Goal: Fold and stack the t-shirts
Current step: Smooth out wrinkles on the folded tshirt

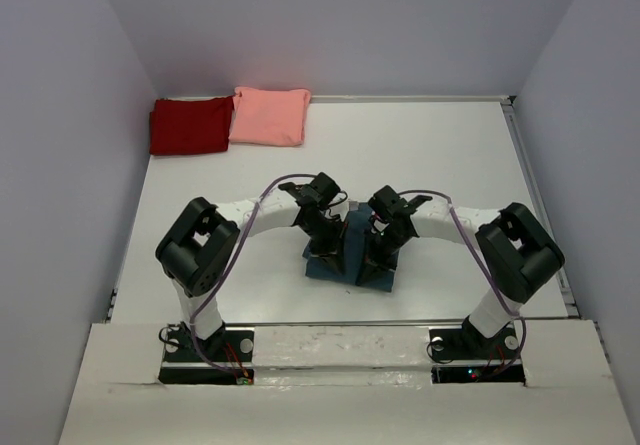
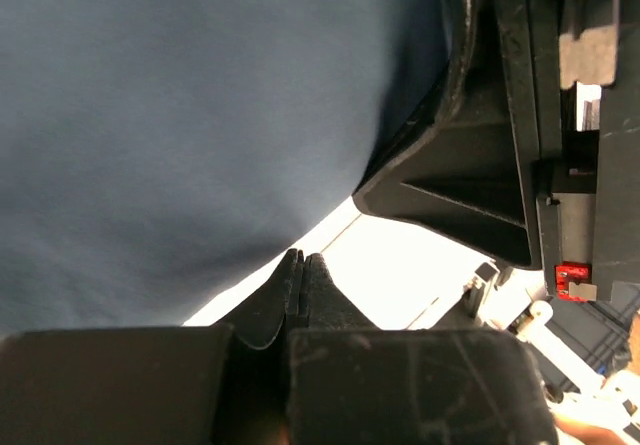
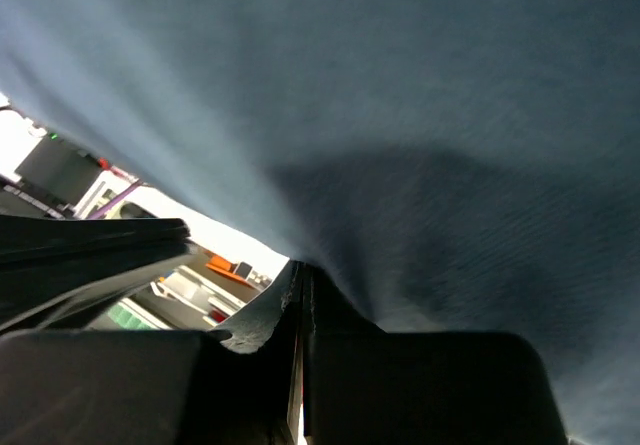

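The dark teal-blue t-shirt [image 1: 357, 233] sits bunched in a small folded heap at the table's near middle, with both arms bent in over it. My left gripper [image 1: 335, 253] presses in at its left side and is shut; in the left wrist view its fingertips [image 2: 303, 257] meet with no cloth between them, and the teal cloth [image 2: 180, 125] fills the space above. My right gripper [image 1: 377, 257] is shut at the heap's right side. The cloth [image 3: 420, 115] drapes over its closed tips [image 3: 298, 265]. The dark red t-shirt [image 1: 190, 125] and the salmon-pink t-shirt [image 1: 270, 115] lie folded at the far left.
The white table [image 1: 440, 165] is walled on the left, back and right. The right arm's black gripper body [image 2: 480, 165] hangs close beside my left gripper. A raised white ledge [image 1: 330, 340] at the near edge carries both arm bases.
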Tool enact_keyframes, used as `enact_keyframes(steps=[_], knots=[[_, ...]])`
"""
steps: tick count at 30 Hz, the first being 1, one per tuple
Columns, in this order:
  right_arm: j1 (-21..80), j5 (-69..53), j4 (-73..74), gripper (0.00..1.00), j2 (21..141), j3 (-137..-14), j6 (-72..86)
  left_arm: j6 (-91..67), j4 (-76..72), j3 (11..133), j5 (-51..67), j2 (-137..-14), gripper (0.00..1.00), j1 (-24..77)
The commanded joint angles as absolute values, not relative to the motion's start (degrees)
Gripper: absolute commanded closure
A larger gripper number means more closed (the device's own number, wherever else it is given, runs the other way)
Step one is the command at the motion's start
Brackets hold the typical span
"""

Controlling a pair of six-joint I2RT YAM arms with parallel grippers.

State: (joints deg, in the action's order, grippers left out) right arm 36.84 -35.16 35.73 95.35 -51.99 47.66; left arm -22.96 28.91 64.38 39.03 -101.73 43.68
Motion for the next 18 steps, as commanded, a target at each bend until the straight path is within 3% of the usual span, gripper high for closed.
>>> enact_keyframes(steps=[1, 18], knots=[[37.27, -33.05, 34.63, 1.0, 96.42, -51.42, 47.64, -22.67, 28.3, 63.98, 37.09, -102.91, 1.0, 43.95], [37.27, -28.04, 40.6, 1.0, 96.77, -52.74, 43.78, -19.42, 31.11, 63.37, 29.01, -107.4, 1.0, 43.86]])
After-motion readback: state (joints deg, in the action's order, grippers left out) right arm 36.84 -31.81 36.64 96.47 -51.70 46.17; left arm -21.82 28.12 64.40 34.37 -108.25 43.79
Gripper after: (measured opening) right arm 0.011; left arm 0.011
